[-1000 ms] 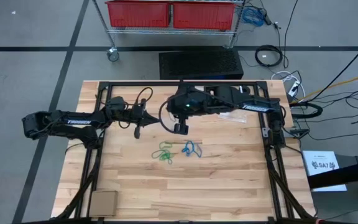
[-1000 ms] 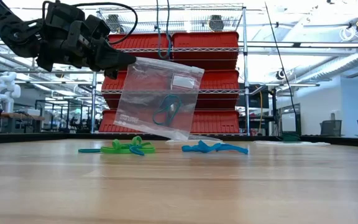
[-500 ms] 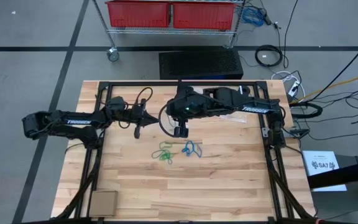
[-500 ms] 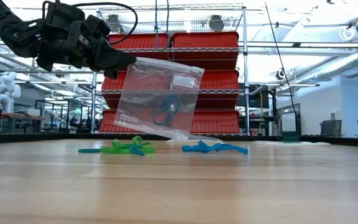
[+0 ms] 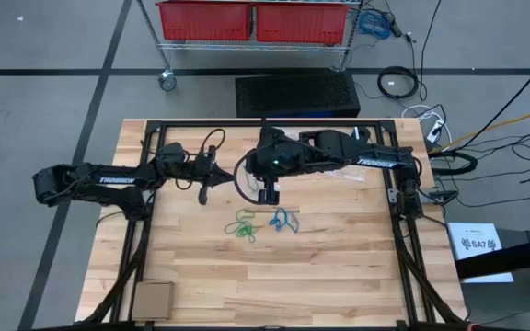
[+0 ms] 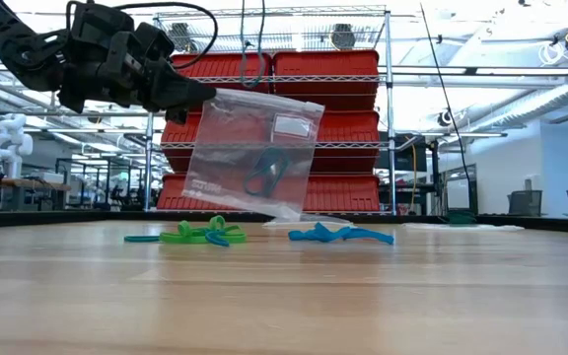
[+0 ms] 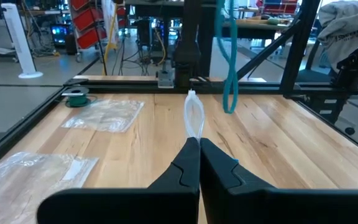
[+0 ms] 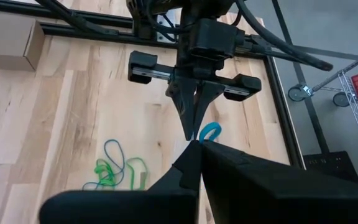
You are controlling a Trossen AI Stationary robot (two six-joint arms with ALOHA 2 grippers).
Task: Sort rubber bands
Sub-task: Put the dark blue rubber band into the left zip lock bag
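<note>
Left hand [image 6: 180,97] pinches bag [image 6: 254,153]; bands [image 6: 264,174] probably inside.

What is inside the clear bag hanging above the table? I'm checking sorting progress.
The clear bag holds one dark bluish rubber band near its bottom. Whether more bands hide behind it cannot be told.

You see green bands [image 5: 240,226] and blue bands [image 5: 283,220] on a light wood table [image 5: 274,276] with pale stripes. A clear bag [image 6: 252,153] has a white label and dark bands inside. The arms [image 5: 90,179] are black. Behind sit red bins [image 6: 323,69], and a brown box [image 5: 153,299] lies on the table.
</note>
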